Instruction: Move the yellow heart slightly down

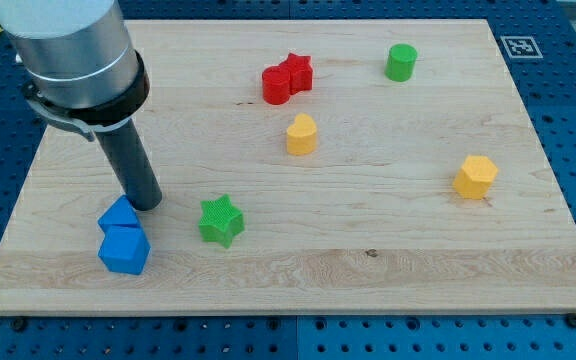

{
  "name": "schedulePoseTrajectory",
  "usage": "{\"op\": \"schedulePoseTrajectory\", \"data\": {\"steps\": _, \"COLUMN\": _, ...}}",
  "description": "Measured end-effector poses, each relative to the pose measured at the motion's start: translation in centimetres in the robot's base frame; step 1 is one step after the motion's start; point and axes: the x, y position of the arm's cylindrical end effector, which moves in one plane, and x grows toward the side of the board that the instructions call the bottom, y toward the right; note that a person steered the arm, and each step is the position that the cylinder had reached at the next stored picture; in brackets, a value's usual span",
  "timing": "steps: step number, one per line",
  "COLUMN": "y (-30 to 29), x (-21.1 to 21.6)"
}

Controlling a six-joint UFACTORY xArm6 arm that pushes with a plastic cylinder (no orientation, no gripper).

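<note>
The yellow heart [301, 134] sits near the board's middle, just below the red blocks. My tip [147, 203] rests on the board at the view's lower left, far left of and below the heart. It stands just right of the upper blue block [119, 215], touching or nearly touching it. The green star [220, 220] lies a little to the tip's right.
A second blue block [124, 250] sits just under the first. A red cylinder [277, 85] and a red star [299, 70] touch each other above the heart. A green cylinder [401, 62] is at upper right. A yellow hexagon [476, 176] is at right. The wooden board [388, 270] ends near the blue blocks.
</note>
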Motion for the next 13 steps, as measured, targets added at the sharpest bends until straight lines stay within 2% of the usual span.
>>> {"op": "schedulePoseTrajectory", "data": {"steps": 3, "y": 0.0, "x": 1.3}}
{"op": "schedulePoseTrajectory", "data": {"steps": 7, "y": 0.8, "x": -3.8}}
{"op": "schedulePoseTrajectory", "data": {"steps": 9, "y": 4.5, "x": -6.6}}
{"op": "schedulePoseTrajectory", "data": {"steps": 13, "y": 7.8, "x": -9.6}}
